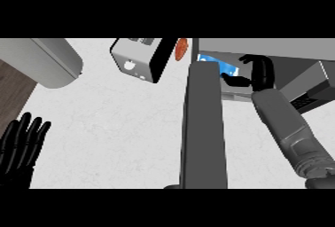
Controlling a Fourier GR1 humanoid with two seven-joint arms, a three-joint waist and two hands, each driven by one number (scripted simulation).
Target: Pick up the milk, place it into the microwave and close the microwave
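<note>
Milk carton (211,66), blue and white, was inside the microwave (274,45), just past its open door (203,133); the right hand (258,73) was open beside it, thumb below and fingers above. The left hand (23,144) rested spread, fingers up, at the lower left of the counter (124,128)

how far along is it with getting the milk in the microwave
Done: the milk is picked up and let go in the microwave. In hand: the right hand is open beside the carton in the microwave, past its open door. Left: pull the arm out and shut the door. The left hand rests open at the lower left.
</note>
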